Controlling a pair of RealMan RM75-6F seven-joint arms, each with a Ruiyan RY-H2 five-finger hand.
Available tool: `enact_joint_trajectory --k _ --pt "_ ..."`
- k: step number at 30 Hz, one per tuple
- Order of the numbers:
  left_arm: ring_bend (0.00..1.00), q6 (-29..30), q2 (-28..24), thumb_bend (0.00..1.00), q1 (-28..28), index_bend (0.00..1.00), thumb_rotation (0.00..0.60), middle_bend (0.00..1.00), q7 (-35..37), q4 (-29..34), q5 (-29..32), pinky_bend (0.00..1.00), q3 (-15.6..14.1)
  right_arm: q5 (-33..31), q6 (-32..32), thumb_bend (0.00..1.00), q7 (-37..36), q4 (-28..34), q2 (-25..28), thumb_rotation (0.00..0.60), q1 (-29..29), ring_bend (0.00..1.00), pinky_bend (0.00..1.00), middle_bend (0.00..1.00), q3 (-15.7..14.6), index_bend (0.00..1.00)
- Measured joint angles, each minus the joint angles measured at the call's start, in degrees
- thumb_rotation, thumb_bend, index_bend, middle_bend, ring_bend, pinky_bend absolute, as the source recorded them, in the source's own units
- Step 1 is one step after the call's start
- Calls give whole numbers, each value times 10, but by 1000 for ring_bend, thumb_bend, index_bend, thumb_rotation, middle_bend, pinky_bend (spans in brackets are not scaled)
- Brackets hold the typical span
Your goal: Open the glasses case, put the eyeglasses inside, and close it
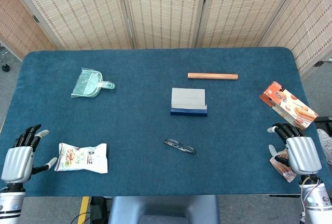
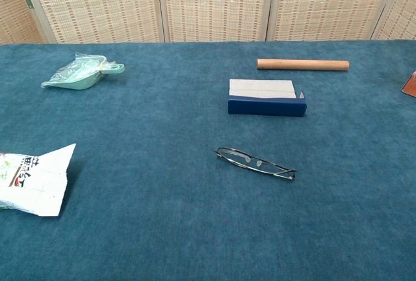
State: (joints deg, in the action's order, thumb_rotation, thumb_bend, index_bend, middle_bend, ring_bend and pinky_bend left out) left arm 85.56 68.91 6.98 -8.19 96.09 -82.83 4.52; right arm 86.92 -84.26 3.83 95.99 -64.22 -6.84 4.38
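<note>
The glasses case (image 1: 189, 101) (image 2: 266, 97), dark blue with a grey lining, lies open in the middle of the table. Thin dark-framed eyeglasses (image 1: 180, 146) (image 2: 255, 162) lie folded on the cloth in front of it, nearer to me. My left hand (image 1: 21, 154) hovers at the front left edge, fingers spread, holding nothing. My right hand (image 1: 296, 149) hangs over the front right edge, fingers apart and empty. Both hands are far from the case and the glasses. Neither hand shows in the chest view.
A white snack bag (image 1: 82, 157) (image 2: 29, 180) lies next to my left hand. A green dustpan (image 1: 89, 84) (image 2: 81, 73) sits back left. A wooden rolling pin (image 1: 212, 76) (image 2: 302, 64) lies behind the case. An orange biscuit box (image 1: 287, 104) and a small packet (image 1: 283, 167) lie by my right hand.
</note>
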Motion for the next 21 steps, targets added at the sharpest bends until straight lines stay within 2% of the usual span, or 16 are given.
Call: enact_joint_trajectory --k 15,19,21 --pt "105 -5 2 200 0 236 600 119 -2 0 4 190 -1 24 0 364 4 5 -6 600 -9 300 321 310 -1 340" --pt "105 -4 4 199 -1 236 600 119 3 -3 1 190 -3 25 26 365 19 10 -10 600 -29 408 404 368 4 340" --pt "105 -3 4 200 -2 236 600 119 5 -3 1 190 -4 21 46 366 29 15 -12 600 -42 510 483 444 9 340"
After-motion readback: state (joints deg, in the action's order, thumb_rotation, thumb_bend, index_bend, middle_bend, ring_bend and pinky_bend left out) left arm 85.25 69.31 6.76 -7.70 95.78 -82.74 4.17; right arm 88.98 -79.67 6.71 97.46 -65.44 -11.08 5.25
